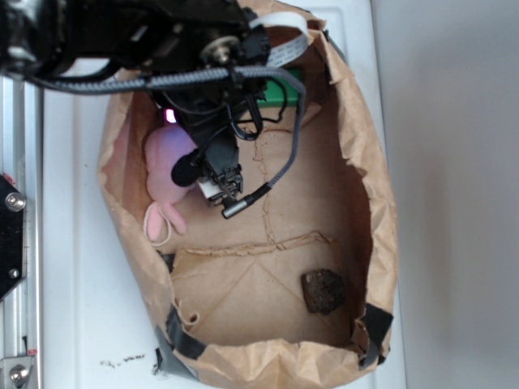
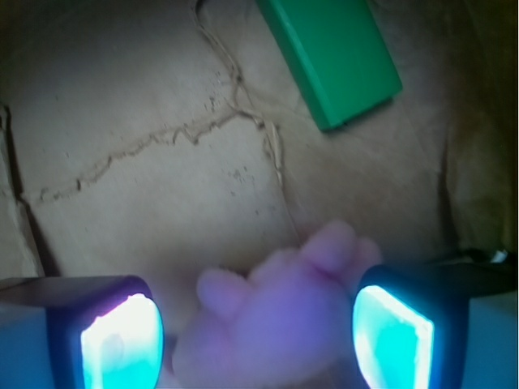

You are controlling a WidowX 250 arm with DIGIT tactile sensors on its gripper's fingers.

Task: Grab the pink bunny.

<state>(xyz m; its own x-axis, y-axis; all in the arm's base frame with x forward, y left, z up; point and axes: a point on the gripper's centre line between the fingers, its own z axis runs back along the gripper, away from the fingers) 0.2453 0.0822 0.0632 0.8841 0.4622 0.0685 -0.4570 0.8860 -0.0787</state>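
Observation:
The pink bunny (image 1: 166, 154) lies on the left side of the brown paper bag's floor, its ears pointing toward the near end. My gripper (image 1: 207, 180) hangs over its body, partly hiding it. In the wrist view the bunny (image 2: 280, 304) sits between the two glowing pads of my gripper (image 2: 258, 344). The jaws stand wide apart. The right pad (image 2: 393, 336) is at the bunny's side. A small gap shows between the bunny and the left pad (image 2: 122, 348).
A green rectangular block (image 1: 284, 91) (image 2: 332, 57) lies at the far end of the bag. A dark brown lump (image 1: 323, 290) lies at the near right. The bag's tall crumpled walls (image 1: 381, 203) ring the floor. A metal rail (image 1: 16, 243) runs along the left.

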